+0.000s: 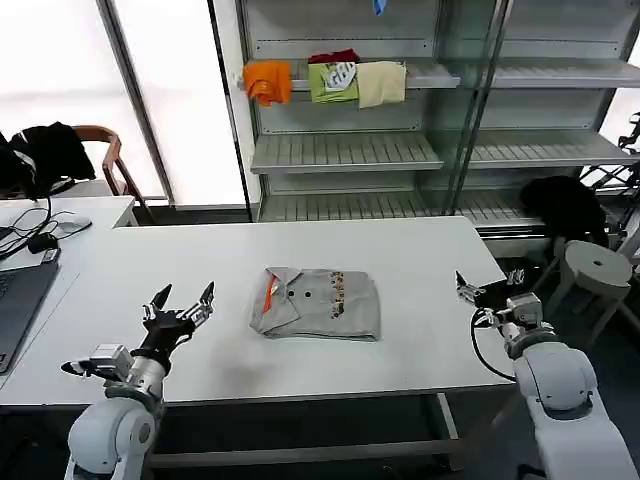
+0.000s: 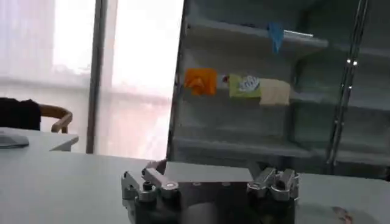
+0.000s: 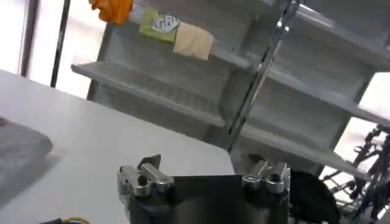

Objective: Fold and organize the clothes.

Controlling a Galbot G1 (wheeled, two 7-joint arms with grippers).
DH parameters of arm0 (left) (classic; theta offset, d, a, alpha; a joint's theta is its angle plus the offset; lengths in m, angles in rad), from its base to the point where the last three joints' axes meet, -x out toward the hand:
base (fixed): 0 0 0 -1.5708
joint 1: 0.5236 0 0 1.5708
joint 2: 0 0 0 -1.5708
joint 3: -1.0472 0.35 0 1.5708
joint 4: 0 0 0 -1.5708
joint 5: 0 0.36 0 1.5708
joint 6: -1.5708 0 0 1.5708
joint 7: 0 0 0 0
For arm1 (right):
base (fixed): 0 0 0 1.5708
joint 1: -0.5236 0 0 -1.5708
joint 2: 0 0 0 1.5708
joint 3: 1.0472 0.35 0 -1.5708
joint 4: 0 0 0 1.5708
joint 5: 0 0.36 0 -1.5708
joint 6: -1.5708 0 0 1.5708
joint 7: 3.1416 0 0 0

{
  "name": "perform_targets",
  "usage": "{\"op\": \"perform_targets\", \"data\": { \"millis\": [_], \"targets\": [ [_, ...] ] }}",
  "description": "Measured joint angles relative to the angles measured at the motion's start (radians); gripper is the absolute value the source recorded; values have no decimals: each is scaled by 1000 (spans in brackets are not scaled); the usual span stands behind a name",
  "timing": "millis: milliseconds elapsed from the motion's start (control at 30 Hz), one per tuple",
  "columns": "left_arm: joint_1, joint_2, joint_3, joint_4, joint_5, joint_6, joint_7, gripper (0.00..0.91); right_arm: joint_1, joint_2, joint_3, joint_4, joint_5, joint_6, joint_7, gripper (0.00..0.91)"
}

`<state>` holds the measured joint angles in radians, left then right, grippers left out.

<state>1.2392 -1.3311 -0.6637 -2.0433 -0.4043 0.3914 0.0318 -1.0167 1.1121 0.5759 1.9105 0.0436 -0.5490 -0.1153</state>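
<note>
Grey shirt (image 1: 316,304) lies folded flat at mid bench (image 1: 230,262), orange inner collar showing on its left end, buttons on top. L gripper (image 1: 184,303) hovers just beside shirt's left edge, jaws spread, holding nothing. R gripper (image 1: 470,300) sits near bench's right edge, well apart from shirt, jaws spread, empty. Orange, green, cream cloths (image 1: 325,81) hang on shelf (image 1: 400,78) behind.

Bare white table (image 1: 420,250) all around the folded shirt (image 1: 316,303), laptop (image 1: 18,300) at left edge
</note>
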Motion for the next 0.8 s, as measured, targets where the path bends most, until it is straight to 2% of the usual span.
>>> {"op": "perform_targets", "data": {
  "millis": [233, 467, 800],
  "targets": [
    [4, -18, 17, 43, 57, -61, -22, 907, 24, -19, -21, -32, -31, 74, 17, 907],
    [10, -39, 18, 57, 55, -68, -31, 907, 42, -22, -42, -55, -54, 126, 29, 907],
    [34, -66, -2, 24, -47, -23, -8, 907, 59, -20, -48, -45, 43, 97, 43, 907]
  ]
}}
